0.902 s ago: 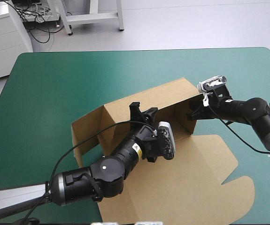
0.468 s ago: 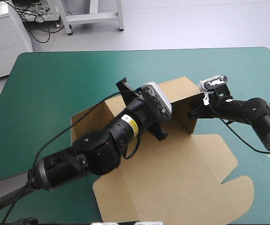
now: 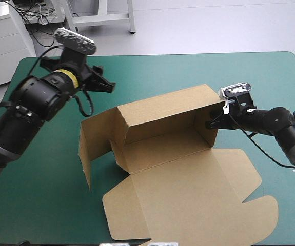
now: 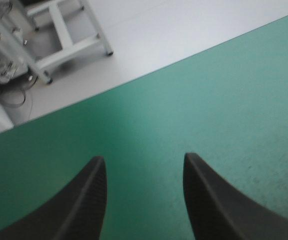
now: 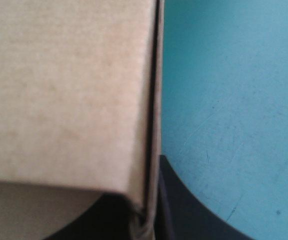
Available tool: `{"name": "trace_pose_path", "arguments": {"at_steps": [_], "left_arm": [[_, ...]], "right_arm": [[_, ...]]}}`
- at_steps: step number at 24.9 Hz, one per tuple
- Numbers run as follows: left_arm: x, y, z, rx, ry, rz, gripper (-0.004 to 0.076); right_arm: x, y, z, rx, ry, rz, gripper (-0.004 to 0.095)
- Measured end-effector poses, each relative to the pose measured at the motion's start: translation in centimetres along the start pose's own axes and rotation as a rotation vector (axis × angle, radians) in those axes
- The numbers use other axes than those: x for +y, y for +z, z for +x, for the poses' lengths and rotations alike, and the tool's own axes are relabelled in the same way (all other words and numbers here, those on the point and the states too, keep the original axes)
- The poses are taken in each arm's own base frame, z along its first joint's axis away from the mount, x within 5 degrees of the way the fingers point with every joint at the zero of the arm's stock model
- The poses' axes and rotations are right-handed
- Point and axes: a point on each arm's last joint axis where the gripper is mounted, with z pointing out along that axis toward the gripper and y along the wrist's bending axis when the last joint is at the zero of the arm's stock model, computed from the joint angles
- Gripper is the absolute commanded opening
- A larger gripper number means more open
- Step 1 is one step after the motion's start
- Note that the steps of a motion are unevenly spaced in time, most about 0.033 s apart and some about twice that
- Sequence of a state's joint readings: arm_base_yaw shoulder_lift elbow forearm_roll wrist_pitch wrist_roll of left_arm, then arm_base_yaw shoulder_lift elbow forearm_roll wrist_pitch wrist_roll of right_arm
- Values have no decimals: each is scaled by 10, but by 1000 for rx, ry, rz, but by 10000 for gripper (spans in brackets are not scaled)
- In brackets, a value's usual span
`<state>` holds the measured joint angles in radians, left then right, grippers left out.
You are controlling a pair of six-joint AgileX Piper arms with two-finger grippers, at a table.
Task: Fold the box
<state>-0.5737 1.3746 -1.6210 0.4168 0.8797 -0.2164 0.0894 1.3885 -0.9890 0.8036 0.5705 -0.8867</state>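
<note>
Right fingers [image 3: 212, 124] grip the box [image 3: 162, 154] by its right end wall; left fingers [image 3: 102, 83] stand wide apart, well clear of it

The brown box sits in the middle of the surface [image 3: 239, 82] on the teal-green cover, open toward the near edge and with a panel on top: far wall and right end wall upright, the left end flap standing open at an angle, the lid lying flat toward the near edge. In the right wrist view the black right fingers are all but closed on the upper edge of the end wall, one on each face, with the board between them. The right arm reaches in low from the surface's right edge, its forearm close to level. The left arm is raised over the far-left part of the surface, with teal-green cover and the far edge ahead of its fingers, and the box is off to its side, not touching
</note>
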Motion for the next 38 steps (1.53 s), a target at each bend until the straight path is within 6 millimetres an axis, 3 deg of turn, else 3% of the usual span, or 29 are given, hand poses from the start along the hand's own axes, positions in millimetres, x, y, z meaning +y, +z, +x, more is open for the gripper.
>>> {"name": "trace_pose_path", "arguments": {"at_steps": [5,13,17,24,32,38], "left_arm": [[58,-2,21,120,-111,-99,340],[117,-14,76,235,-304,-228,337],[130,-14,114,279,-418,-237,337],[145,-14,153,341,-491,-297,337],[144,-12,155,341,-480,-273,337],[143,-12,156,343,-464,-265,330]], "right_arm": [[-3,-1,1,37,10,39,-22],[-5,-5,-6,44,10,59,-21],[-4,-6,-8,43,13,56,-22],[-5,-7,-6,71,22,63,-22],[-8,-10,-20,159,114,70,-21],[-24,0,-55,310,130,110,-15]]}}
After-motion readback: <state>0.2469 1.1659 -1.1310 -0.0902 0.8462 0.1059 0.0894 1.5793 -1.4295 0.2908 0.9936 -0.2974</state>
